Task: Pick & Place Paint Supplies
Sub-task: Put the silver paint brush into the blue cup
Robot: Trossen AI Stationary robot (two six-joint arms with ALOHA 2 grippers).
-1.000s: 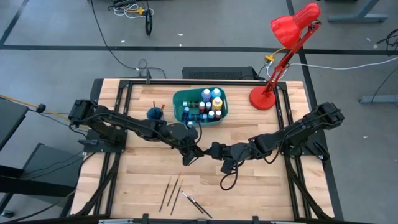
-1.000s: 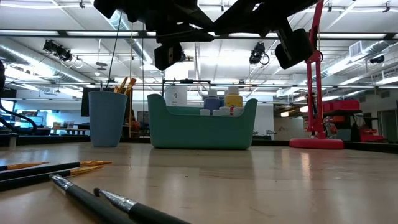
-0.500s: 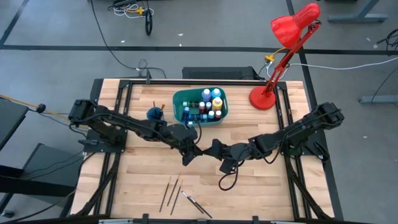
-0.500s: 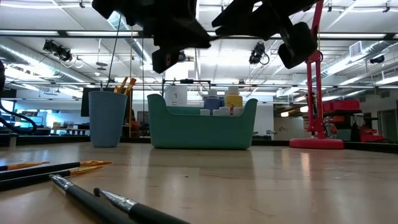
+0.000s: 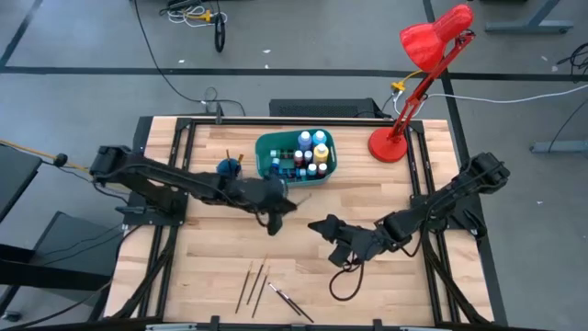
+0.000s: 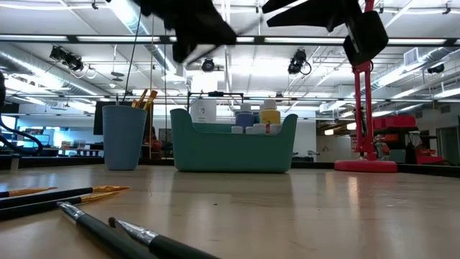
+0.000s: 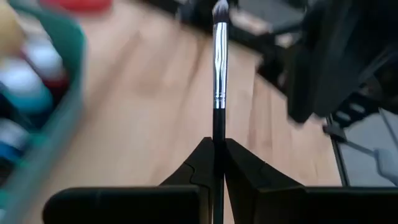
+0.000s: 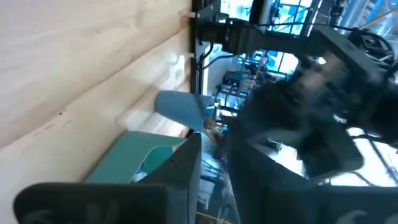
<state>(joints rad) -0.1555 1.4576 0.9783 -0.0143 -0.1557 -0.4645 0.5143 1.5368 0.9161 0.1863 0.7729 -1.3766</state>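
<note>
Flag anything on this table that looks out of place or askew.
A few loose brushes lie scattered at crossing angles on the near part of the table, away from the teal bin and blue cup. The left gripper holds one brush. Nothing looks spilled or damaged.

Grey floor (image 5: 83,55), red desk lamp (image 5: 418,64), bright ceiling lights (image 6: 86,39).

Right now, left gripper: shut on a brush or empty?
Shut on a brush. The left wrist view shows the left gripper pinching the dark handle of a brush, ferrule and bristles sticking out past the fingertips.
</note>
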